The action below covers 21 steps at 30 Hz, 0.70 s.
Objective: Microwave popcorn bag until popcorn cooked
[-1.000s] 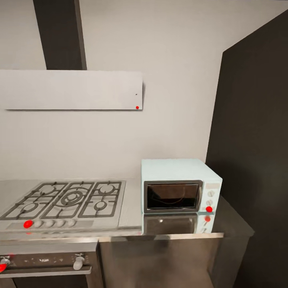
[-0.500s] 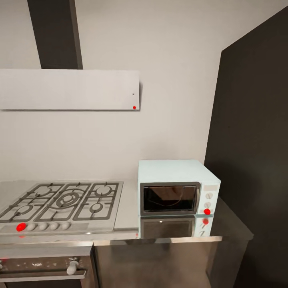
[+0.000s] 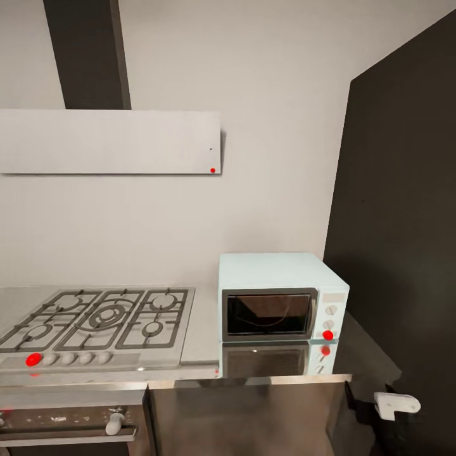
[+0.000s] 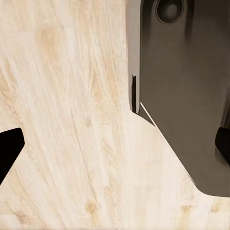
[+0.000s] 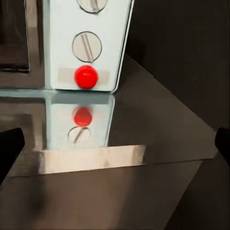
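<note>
Rising into the head view, the right arm (image 3: pixel 394 403) aims its wide-open right claw (image 5: pixel 115 143) at the microwave (image 3: pixel 282 297) button (image 5: pixel 86 76). Left claw (image 4: pixel 115 148), also wide, hangs over the floor (image 4: pixel 62 120).

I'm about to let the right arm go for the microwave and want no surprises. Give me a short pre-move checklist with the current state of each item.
1. Microwave in reach view, standing on the countertop: ok.
2. Microwave door shut, so it must be opened first: not ok for loading.
3. Red button and knob ahead of the right pincer, with a gap between: ok.
4. Right pincer open and empty, fingertips at the frame edges: ok.
5. Popcorn bag located: cannot tell; none seen on the countertop beside the gas hob.
6. Left pincer open, pointing at the wooden floor: ok.
</note>
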Available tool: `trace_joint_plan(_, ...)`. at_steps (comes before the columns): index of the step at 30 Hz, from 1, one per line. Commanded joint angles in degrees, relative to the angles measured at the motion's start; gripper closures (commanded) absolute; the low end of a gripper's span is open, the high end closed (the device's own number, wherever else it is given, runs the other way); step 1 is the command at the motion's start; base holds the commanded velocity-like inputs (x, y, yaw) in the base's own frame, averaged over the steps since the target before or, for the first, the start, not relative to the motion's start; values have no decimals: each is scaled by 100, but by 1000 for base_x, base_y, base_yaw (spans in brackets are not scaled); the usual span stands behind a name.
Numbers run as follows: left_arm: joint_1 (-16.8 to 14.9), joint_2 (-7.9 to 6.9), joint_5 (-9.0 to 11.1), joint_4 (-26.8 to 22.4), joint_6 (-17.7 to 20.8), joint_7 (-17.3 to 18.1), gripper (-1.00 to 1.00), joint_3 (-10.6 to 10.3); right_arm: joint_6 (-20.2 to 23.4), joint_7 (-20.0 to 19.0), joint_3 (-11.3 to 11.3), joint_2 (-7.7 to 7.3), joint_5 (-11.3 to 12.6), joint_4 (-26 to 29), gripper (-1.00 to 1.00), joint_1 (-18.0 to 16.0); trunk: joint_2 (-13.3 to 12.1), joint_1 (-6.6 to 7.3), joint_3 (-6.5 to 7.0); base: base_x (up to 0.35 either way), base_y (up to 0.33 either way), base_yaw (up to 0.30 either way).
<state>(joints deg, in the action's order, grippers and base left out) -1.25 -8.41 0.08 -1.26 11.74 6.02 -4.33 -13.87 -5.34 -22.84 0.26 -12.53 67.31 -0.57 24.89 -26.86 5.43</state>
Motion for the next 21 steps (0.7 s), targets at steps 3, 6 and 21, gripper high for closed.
trace_joint_plan(3,2,-2,1,-9,31,20,-100,-42,542,-37,98,0,17,559,-100,-4,4,-2,-3,0,0,0)
trace_joint_plan(6,2,-2,1,-13,31,20,-100,-43,1005,-37,133,0,22,813,-100,-56,4,-2,-3,0,0,0)
trace_joint_plan(21,2,64,1,-14,31,22,-100,-42,3582,-5,191,0,304,883,-100,-1455,4,-2,-3,0,0,0)
